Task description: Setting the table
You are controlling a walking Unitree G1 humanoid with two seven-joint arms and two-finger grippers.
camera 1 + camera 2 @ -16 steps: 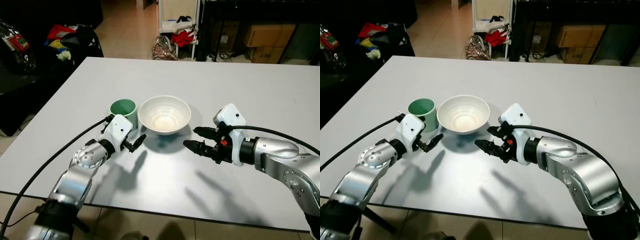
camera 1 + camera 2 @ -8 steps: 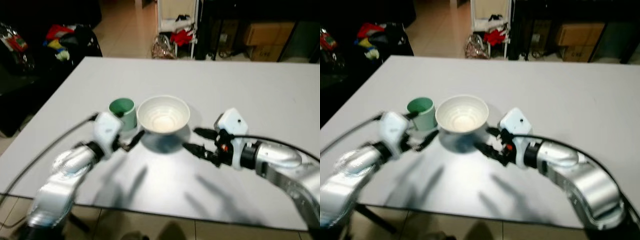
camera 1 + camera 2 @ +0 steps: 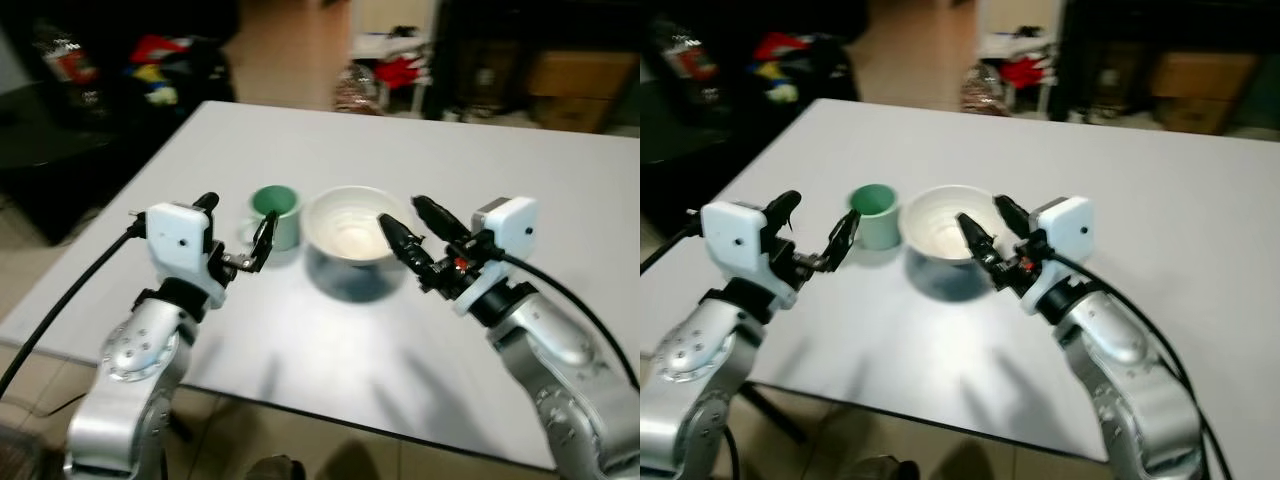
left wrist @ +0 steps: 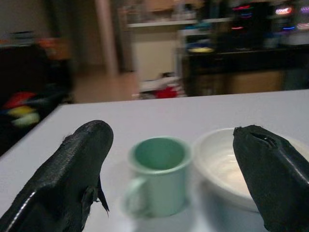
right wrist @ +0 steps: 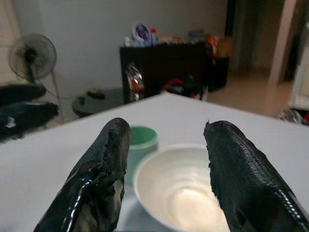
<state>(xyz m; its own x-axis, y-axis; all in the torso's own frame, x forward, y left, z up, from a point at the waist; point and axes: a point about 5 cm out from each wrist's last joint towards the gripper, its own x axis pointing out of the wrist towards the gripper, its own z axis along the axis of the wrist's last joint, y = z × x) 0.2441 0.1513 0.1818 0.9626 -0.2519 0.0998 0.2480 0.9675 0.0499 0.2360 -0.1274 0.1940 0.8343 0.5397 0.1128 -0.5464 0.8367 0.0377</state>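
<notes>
This is a home room. A large white table (image 3: 560, 190) stands on a tiled floor (image 3: 300, 70). At 12 o'clock are a shelf with clothes (image 3: 400, 65) and cardboard boxes (image 3: 565, 85); a standing fan (image 5: 33, 55) is nearby.

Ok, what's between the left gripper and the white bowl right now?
The green mug sits between the open left gripper and the white bowl, beside the bowl on the table; the left wrist view shows it too.
</notes>
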